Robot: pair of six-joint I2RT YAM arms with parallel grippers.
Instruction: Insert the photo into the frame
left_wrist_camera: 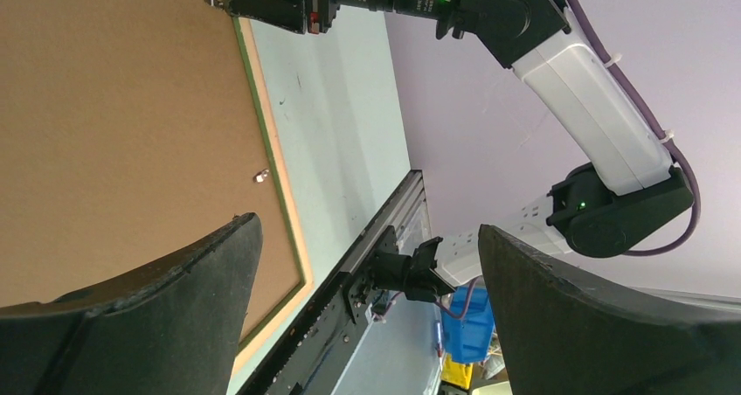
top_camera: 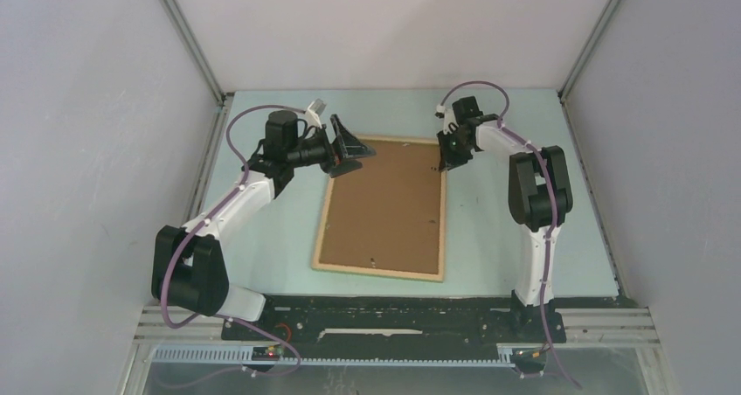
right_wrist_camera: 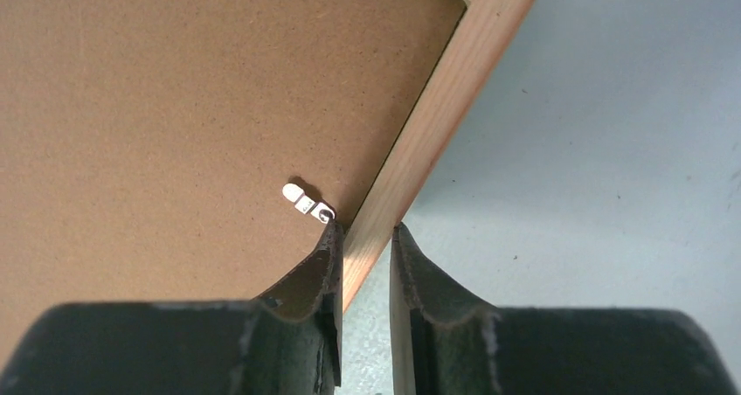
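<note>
Two grippers attend the frame's far end: the right gripper pinches its right rail beside a metal tab; the left gripper hangs wide, empty. The photo lies board-up inside the frame. Best kept flat and gripped squarely.

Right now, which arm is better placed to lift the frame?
Right, probably: the right end effector is shut on a rail of the frame; the left end effector hangs open nearby, holding nothing.
</note>
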